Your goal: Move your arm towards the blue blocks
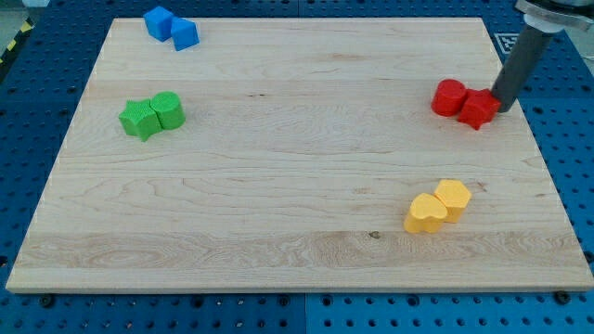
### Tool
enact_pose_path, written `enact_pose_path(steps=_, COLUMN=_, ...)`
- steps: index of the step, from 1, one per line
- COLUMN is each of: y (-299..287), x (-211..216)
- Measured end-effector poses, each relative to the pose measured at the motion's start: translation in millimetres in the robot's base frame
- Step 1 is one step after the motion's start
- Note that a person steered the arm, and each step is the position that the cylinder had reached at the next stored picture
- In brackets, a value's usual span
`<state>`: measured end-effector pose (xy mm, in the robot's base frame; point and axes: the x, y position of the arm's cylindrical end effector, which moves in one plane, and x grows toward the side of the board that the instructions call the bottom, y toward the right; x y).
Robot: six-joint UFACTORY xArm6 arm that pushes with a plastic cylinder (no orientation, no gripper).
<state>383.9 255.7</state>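
Two blue blocks sit touching at the view's top left: a blue cube (159, 21) and a second blue block (185, 34) just right of it. My tip (504, 105) is at the view's right, far from the blue blocks, touching the right side of a red block (480, 108). The dark rod rises from the tip to the view's top right corner.
A red cylinder (450, 96) touches the red block's left side. A green star-shaped block (139, 120) and a green cylinder (168, 109) sit together at the left. A yellow heart-shaped block (425, 213) and a yellow hexagonal block (453, 198) sit at the lower right. The wooden board (297, 148) lies on a blue perforated table.
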Motion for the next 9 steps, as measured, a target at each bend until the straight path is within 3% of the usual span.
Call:
enact_pose_path(steps=2, y=-30, x=-23)
enact_pose_path(steps=3, y=-41, x=-93)
enact_pose_path(steps=5, y=-124, x=-180)
enact_pose_path(steps=9, y=-324, x=-100)
